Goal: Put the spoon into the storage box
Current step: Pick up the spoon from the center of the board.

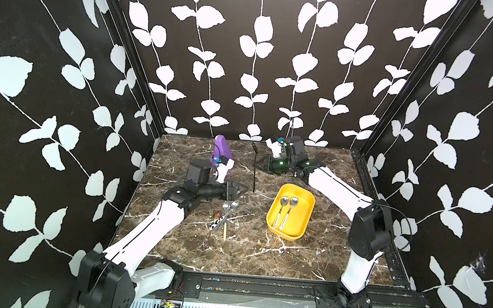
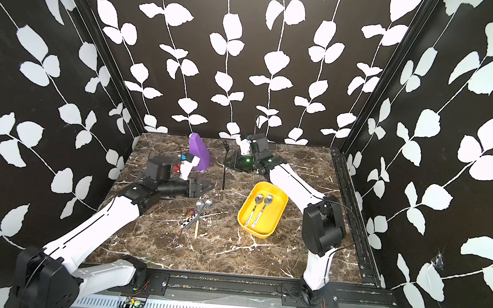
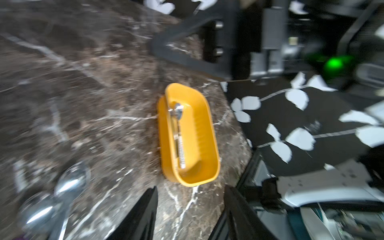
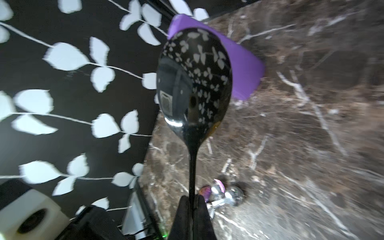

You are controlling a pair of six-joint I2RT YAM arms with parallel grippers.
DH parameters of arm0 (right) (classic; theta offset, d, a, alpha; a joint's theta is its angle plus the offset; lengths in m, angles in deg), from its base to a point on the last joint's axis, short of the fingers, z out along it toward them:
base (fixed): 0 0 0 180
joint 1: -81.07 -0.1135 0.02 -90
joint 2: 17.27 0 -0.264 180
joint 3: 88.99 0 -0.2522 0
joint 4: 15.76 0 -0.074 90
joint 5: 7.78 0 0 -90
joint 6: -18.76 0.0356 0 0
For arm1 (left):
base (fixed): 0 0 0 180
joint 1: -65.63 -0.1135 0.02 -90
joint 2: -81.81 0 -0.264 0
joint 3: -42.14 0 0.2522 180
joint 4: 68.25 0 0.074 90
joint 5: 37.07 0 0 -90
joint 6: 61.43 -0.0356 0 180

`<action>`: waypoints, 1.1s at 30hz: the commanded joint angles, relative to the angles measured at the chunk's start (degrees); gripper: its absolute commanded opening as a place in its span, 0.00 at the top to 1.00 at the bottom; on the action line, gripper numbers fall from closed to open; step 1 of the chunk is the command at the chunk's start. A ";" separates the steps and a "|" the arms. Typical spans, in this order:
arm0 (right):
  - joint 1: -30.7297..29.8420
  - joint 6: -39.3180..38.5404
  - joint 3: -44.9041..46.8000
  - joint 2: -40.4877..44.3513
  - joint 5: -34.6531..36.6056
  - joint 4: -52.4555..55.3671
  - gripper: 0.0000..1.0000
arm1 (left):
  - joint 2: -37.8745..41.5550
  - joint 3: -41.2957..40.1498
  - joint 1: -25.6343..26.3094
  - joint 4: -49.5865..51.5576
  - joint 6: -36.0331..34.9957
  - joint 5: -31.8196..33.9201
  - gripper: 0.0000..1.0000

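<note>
The right gripper [image 4: 192, 204] is clenched on the thin handle of a black spoon [image 4: 194, 83], whose glossy bowl fills the right wrist view and mirrors the leafy walls; in both top views that spoon [image 1: 254, 167] shows as a dark thin line held off the marble table [image 1: 261, 252] toward the back, in front of the gripper [image 1: 259, 164]. The yellow box [image 1: 303, 222] sits on the table on the robot's right, near the right arm's white link, with two silver spoons [image 1: 286, 209] lying side by side inside it, bowls toward the back wall (the left wrist view shows them [image 3: 178, 133] blurred). The left gripper [image 1: 244, 188] hovers high near the table's middle, its jaws released and parted with nothing between them; its fingers [image 3: 143, 214] frame the box [image 3: 207, 124] in the left wrist view. Just in front of it lies a small heap of spoons [image 1: 225, 213], silver bowls touching, with a wooden handle [image 1: 224, 234] poking out. A purple wedge [image 1: 221, 152] stands at the back, behind the left wrist.
</note>
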 commanded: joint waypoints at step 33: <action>-0.17 11.55 15.53 6.61 -21.84 -32.82 1.00 | -6.92 -5.06 0.07 -29.95 11.30 -8.69 0.85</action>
